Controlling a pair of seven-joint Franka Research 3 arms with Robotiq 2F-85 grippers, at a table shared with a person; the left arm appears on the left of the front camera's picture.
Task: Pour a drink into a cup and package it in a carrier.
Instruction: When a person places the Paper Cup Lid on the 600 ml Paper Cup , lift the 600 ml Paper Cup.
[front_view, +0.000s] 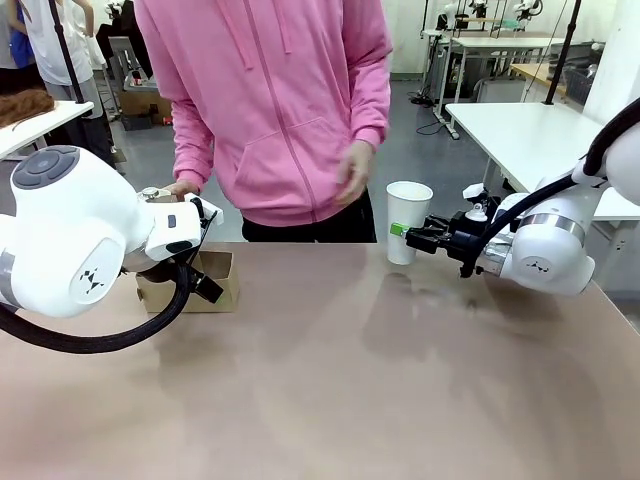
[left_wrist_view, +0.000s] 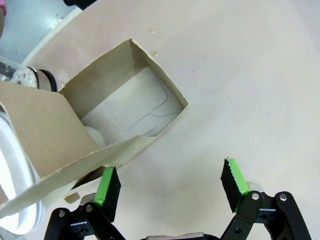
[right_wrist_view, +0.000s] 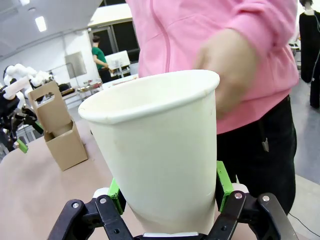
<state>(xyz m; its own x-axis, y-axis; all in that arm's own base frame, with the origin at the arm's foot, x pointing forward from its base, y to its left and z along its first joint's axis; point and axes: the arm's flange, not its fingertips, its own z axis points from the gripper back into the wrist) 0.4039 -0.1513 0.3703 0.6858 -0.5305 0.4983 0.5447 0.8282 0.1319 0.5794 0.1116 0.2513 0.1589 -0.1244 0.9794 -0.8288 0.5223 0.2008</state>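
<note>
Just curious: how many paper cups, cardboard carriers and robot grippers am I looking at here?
white paper cup: 1
brown cardboard carrier: 1
robot grippers: 2, the left gripper, open, and the right gripper, closed on the cup
Total: 4
</note>
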